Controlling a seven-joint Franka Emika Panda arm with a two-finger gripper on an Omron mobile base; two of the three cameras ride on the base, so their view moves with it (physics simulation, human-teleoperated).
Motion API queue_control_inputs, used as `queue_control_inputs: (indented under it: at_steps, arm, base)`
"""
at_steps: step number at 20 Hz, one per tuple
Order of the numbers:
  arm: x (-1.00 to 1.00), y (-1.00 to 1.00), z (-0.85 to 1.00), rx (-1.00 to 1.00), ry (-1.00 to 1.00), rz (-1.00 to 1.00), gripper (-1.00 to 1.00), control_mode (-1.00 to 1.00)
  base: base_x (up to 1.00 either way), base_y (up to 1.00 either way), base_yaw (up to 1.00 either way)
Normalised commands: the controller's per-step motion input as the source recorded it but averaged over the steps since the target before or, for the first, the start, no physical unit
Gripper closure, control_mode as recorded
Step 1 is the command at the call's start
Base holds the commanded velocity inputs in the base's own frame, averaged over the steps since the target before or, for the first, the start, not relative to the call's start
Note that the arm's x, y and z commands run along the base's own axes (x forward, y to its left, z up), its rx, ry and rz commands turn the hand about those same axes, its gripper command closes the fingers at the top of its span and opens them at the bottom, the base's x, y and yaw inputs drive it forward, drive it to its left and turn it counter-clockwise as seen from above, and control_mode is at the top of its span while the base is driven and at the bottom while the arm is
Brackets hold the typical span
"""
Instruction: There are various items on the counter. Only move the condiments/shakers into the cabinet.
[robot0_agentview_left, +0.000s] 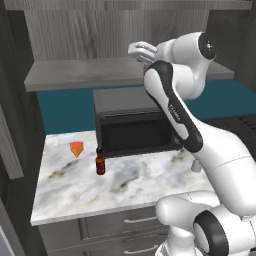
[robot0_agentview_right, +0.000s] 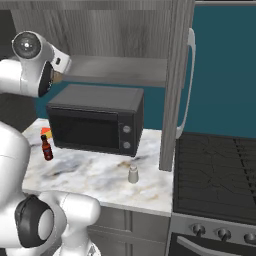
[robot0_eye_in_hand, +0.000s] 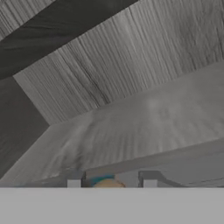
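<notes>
The fingers (robot0_eye_in_hand: 111, 183), seen at the bottom centre of the hand view, stand a moderate way apart with a tan rounded top (robot0_eye_in_hand: 108, 184) between them. That looks like the tan shaker, and I judge they have hold of it, though the contact itself is not visible. In the left base view the hand sits at upper centre, level with the cabinet (robot0_agentview_left: 80, 75) shelf board. In the right base view a bit of tan shows beside the hand at the upper left.

The step in hand appears to be setting this shaker onto the shelf. The hand view looks along the grey board toward the panelled back, so the shaker seems to be at or just over the front edge. To do it well, carry it further in over the board, keep it upright, and lower until its base rests flat before letting go. Releasing near the lip risks a tumble onto the microwave (robot0_agentview_left: 132, 122) below.

Two condiments remain on the counter (robot0_agentview_left: 70, 192): the dark red sauce bottle (robot0_agentview_left: 100, 162) at centre left of the left base view, near the orange wedge (robot0_agentview_left: 76, 148), and the pale shaker (robot0_agentview_right: 133, 174) at centre of the right base view. The wedge should stay put.
</notes>
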Motion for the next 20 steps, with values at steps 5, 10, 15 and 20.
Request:
queue_control_inputs:
  at_steps: [5,10,15,20]
  arm:
    - [0.39,-0.39,0.18,0.03,-0.01,-0.02,1.00,-1.00]
    - [0.45,-0.23,0.00,0.09,-0.01,0.00,1.00,-1.00]
    - [0.52,-0.08,-0.02,0.08,-0.01,0.00,1.00,-1.00]
    - [0.61,0.00,-0.17,0.03,0.00,-0.01,1.00,-1.00]
  base:
    - [0.00,0.00,0.00]
    - [0.00,0.00,0.00]
    - [0.00,0.00,0.00]
    - [0.00,0.00,0.00]
